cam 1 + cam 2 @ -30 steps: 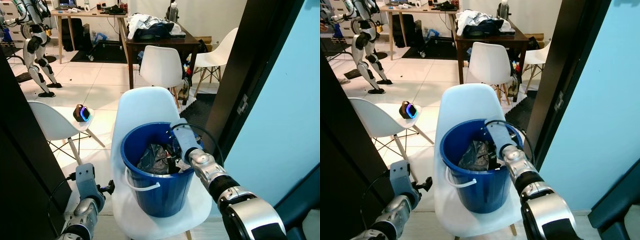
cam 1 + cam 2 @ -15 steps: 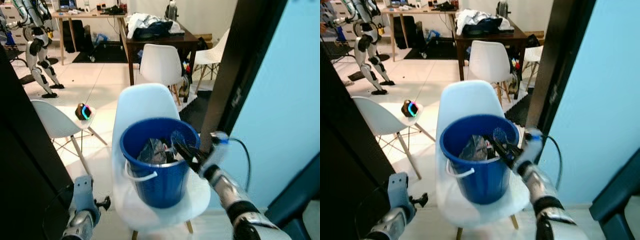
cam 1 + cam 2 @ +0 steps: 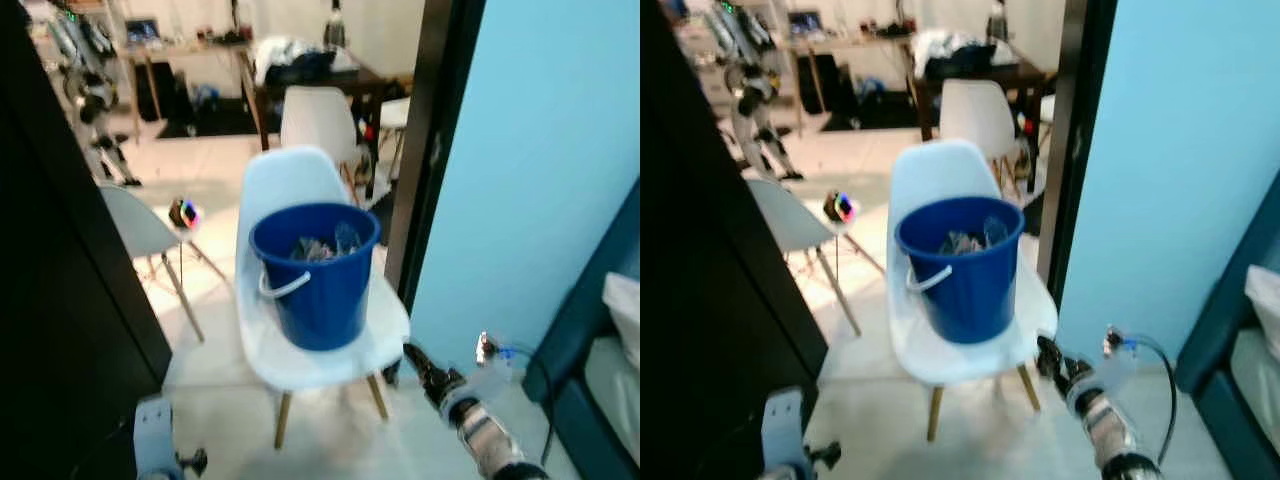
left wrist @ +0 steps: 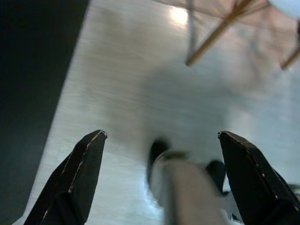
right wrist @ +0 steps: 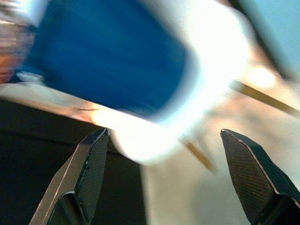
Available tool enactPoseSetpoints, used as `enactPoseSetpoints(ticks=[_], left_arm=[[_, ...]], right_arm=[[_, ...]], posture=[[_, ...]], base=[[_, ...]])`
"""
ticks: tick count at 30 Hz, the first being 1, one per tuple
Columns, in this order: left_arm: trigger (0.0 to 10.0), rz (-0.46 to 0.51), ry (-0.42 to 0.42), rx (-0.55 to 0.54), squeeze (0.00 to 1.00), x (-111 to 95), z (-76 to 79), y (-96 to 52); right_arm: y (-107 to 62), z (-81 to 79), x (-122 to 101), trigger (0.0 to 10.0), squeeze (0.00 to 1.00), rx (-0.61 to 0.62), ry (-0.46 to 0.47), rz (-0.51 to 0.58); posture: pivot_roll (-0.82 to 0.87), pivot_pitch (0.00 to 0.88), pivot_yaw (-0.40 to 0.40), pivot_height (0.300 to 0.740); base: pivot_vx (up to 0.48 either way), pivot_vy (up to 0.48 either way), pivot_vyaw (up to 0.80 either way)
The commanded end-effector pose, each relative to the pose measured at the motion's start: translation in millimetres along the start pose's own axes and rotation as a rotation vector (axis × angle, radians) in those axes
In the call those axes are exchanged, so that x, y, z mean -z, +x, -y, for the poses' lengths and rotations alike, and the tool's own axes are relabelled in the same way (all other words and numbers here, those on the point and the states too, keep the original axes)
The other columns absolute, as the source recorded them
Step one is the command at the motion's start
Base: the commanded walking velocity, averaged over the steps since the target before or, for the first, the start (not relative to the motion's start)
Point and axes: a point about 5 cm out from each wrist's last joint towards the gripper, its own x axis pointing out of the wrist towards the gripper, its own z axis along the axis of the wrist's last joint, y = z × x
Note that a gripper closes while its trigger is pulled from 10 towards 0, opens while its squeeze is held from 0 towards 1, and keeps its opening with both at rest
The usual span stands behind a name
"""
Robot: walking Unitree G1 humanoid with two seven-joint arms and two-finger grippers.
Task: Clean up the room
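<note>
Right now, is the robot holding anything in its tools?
No, nothing. The right tool is open and empty beside the white chair with the blue bucket, and the left tool hangs open over the floor.

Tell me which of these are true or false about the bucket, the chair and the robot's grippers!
1. The blue bucket stands on the white chair. True.
2. The bucket is empty. False: crumpled trash shows inside it.
3. The right gripper is inside the bucket. False: it is out beside the chair.
4. The right gripper's fingers are spread open. True.
5. The left gripper is holding a cup. False: it is open, holds nothing and points down at the floor.
</note>
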Motion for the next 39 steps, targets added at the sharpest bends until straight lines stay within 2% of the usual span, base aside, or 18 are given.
enactPoseSetpoints(ticks=[1, 2, 6, 8, 9, 11, 12, 14, 15, 16, 18, 19, 21, 22, 25, 28, 33, 39], left_arm=[[10.0, 0.013, 0.015, 0.006, 0.0, -6.3, 2.0, 1.3], [10.0, 0.012, 0.028, 0.009, 0.0, -5.2, 1.5, 1.0], [10.0, 0.01, 0.037, 0.011, 0.0, -4.2, 1.2, 0.7], [10.0, -0.004, 0.062, 0.017, 0.0, 0.9, 2.0, -0.2], [10.0, -0.004, 0.062, 0.017, 0.0, 0.9, 2.0, -0.2], [10.0, -0.042, 0.097, 0.018, 0.0, 13.3, 0.1, -2.7], [10.0, -0.101, 0.135, 0.009, 0.0, 29.3, -3.9, -6.3], [10.0, -0.101, 0.135, 0.009, 0.0, 29.3, -3.9, -6.3], [10.0, -0.128, 0.17, 0.009, 0.0, 37.9, -6.1, -8.7], [10.0, -0.128, 0.17, 0.009, 0.0, 37.9, -6.1, -8.7], [10.0, -0.175, 0.226, 0.01, 0.0, 53.7, -11.3, -13.9], [10.0, -0.175, 0.226, 0.01, 0.0, 53.7, -11.3, -13.9], [10.0, -0.205, 0.262, 0.014, 0.0, 64.3, -16.2, -18.0], [10.0, -0.205, 0.262, 0.014, 0.0, 64.3, -16.2, -18.0], [10.0, -0.234, 0.304, 0.004, 0.0, 72.7, -23.5, -21.9], [10.0, -0.237, 0.317, -0.003, 0.0, 73.5, -25.2, -22.4], [10.0, -0.213, 0.401, -0.041, 0.0, 67.6, -24.4, -20.1], [10.0, -0.181, 0.434, -0.047, 0.0, 62.8, -20.8, -18.3]], right_arm=[[-1.3, 2.3, 8.2, 10.0, 0.0, 0.039, -0.002, -0.022], [-8.7, 12.6, 24.7, 10.0, 0.0, 0.126, -0.038, -0.092], [-13.7, 19.0, 33.2, 10.0, 0.0, 0.18, -0.064, -0.131], [-26.6, 35.0, 46.3, 10.0, 0.0, 0.304, -0.107, -0.201], [-26.6, 35.0, 46.3, 10.0, 0.0, 0.304, -0.107, -0.201], [-47.7, 56.3, 64.7, 10.0, 0.0, 0.47, -0.187, -0.319], [-67.2, 71.8, 79.1, 10.0, 0.0, 0.577, -0.285, -0.428], [-67.2, 71.8, 79.1, 10.0, 0.0, 0.577, -0.285, -0.428], [-73.8, 75.9, 84.7, 10.0, 0.0, 0.598, -0.34, -0.476], [-73.8, 75.9, 84.7, 10.0, 0.0, 0.598, -0.34, -0.476], [-79.7, 77.6, 93.2, 10.0, 0.0, 0.593, -0.424, -0.539], [-79.7, 77.6, 93.2, 10.0, 0.0, 0.593, -0.424, -0.539], [-80.8, 77.2, 96.3, 10.0, 0.0, 0.57, -0.5, -0.584], [-80.8, 77.2, 96.3, 10.0, 0.0, 0.57, -0.5, -0.584], [-79.5, 76.1, 96.1, 10.0, 0.0, 0.541, -0.615, -0.637], [-77.3, 74.8, 94.6, 10.0, 0.0, 0.529, -0.648, -0.648], [-51.3, 53.9, 84.0, 10.0, 0.0, 0.478, -0.757, -0.638], [-40.5, 43.6, 80.2, 10.0, 0.0, 0.461, -0.785, -0.613]], posture=[[-0.04, 0.0, -0.029, 0.708], [-0.04, 0.0, -0.027, 0.708], [-0.04, 0.0, -0.028, 0.708], [-0.04, 0.0, -0.028, 0.708], [-0.04, 0.0, -0.028, 0.708], [-0.04, 0.0, -0.028, 0.708], [-0.04, 0.0, -0.031, 0.708], [-0.04, 0.0, -0.031, 0.708], [-0.04, 0.0, -0.033, 0.708], [-0.04, 0.0, -0.033, 0.708], [-0.04, 0.0, -0.033, 0.708], [-0.04, 0.0, -0.033, 0.708], [-0.04, 0.0, -0.036, 0.708], [-0.04, 0.0, -0.036, 0.708], [-0.03, 0.0, -0.054, 0.708], [-0.03, 0.0, -0.059, 0.708], [-0.01, 0.0, -0.089, 0.708], [-0.02, 0.0, -0.08, 0.708]], base=[[0.0, 0.0, 0.0], [0.0, 0.0, -0.77], [0.0, 0.0, -0.77], [0.0, 0.0, -0.75], [0.0, 0.0, -0.74], [0.0, 0.0, -0.74], [0.0, 0.0, -0.74], [0.0, 0.0, -0.74], [0.0, 0.0, -0.74], [0.0, 0.0, -0.74], [0.0, 0.0, -0.74], [0.0, 0.0, -0.74], [0.0, 0.0, -0.74], [0.0, 0.0, -0.74], [0.0, 0.0, -0.74], [0.0, 0.0, -0.74], [0.0, 0.0, -0.74], [0.0, 0.0, -0.74]])
